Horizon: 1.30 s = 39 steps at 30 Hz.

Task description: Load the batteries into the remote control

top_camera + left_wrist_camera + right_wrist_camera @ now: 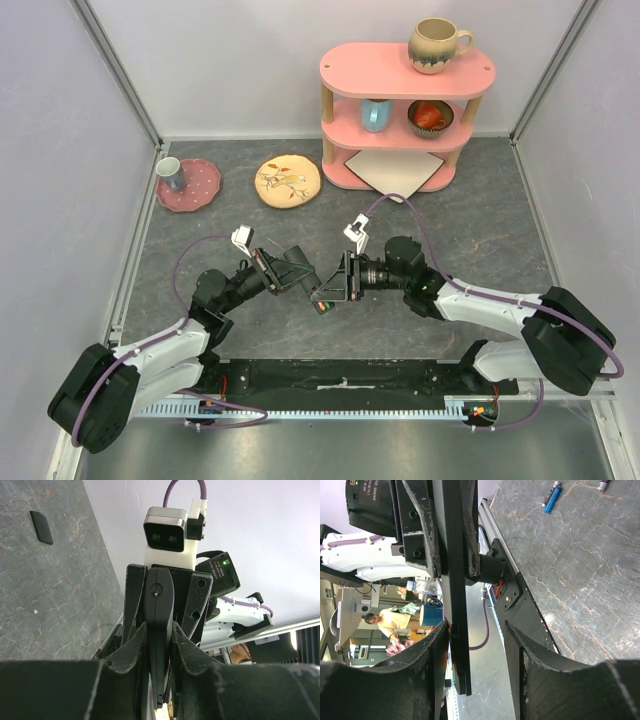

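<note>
Remote control [159,605] | pinched by left gripper [160,631] | right gripper [477,632] spread around it | aloft over table [480,220] centre, edges well apart

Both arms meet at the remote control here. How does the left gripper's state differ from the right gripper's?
The left gripper is shut on the remote control, a finger pressed to each side; the right gripper is open, with a clear gap between the remote and one finger. The left gripper reaches in from the left, the right gripper from the right. Both straddle the same remote.
</note>
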Each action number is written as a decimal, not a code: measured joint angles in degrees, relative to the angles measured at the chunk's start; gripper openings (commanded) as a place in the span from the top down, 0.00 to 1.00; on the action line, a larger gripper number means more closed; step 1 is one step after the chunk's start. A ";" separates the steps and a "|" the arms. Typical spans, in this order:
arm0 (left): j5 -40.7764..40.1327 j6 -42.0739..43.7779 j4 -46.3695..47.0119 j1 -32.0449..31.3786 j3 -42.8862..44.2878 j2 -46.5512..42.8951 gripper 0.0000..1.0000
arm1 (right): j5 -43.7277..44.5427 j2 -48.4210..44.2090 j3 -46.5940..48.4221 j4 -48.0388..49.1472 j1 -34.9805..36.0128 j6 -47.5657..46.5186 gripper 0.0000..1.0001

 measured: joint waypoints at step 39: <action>-0.11 0.46 -1.75 -0.11 -0.13 -0.90 0.98 | 2.05 -12.96 14.40 -31.54 -14.43 -19.47 0.32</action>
